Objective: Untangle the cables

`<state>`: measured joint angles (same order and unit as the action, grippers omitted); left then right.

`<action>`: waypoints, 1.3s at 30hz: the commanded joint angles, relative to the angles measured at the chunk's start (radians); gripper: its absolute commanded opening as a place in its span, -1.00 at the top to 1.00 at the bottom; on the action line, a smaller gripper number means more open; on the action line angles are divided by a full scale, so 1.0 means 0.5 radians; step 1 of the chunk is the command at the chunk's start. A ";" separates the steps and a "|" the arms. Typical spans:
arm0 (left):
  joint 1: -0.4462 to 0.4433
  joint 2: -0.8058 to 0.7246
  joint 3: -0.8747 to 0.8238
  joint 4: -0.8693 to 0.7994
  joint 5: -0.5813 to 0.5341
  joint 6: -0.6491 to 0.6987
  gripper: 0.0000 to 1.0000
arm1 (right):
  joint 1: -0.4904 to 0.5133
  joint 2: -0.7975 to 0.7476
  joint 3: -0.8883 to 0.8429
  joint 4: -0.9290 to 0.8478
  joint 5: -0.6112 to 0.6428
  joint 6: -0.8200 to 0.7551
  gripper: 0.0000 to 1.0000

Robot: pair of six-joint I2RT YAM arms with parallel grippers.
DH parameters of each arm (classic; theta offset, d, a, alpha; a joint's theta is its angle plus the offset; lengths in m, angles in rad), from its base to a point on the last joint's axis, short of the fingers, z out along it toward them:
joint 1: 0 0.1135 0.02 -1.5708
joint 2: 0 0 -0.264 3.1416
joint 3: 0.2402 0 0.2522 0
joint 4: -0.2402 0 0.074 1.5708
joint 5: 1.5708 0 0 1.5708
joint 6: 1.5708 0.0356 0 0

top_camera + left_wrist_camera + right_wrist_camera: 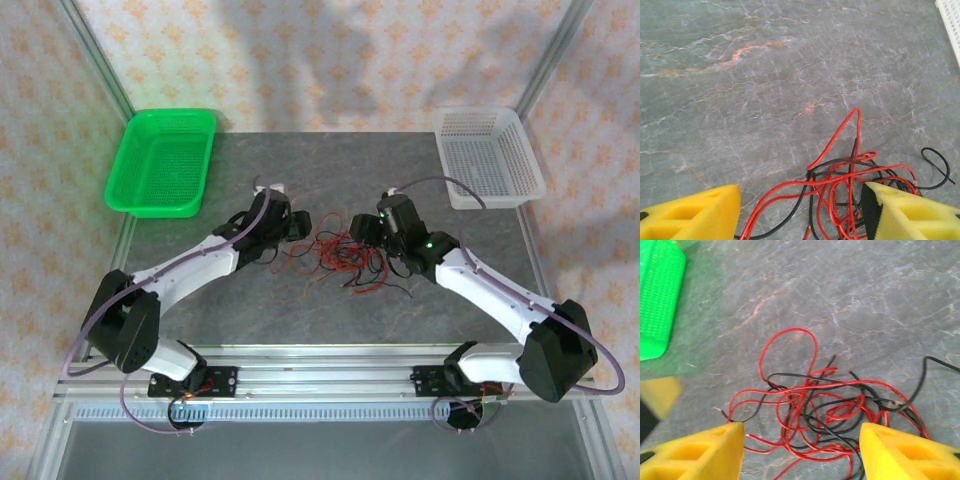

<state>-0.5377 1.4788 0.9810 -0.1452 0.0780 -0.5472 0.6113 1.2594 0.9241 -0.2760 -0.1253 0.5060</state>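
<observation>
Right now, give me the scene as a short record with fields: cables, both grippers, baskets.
cables: red and black, tangled in one pile mid table
left gripper: open, above the cables
right gripper: open, above the cables
green basket: far left corner
white basket: far right corner
task state: not untangled yet

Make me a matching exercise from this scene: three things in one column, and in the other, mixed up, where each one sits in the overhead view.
Things:
1. green basket
2. white basket
3. cables

Places:
A. centre, in a red and black heap
B. far left corner
C. far right corner

Pairs: 1-B, 2-C, 3-A
</observation>
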 commanded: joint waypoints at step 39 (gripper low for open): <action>-0.026 0.702 0.509 0.359 0.280 0.416 1.00 | -0.011 -0.131 -0.279 0.245 -0.113 0.256 -0.16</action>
<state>-0.5484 1.8851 1.2217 0.0074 0.2100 -0.3061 0.6113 1.2167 0.8036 -0.1890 -0.1772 0.6113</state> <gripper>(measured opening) 0.043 0.580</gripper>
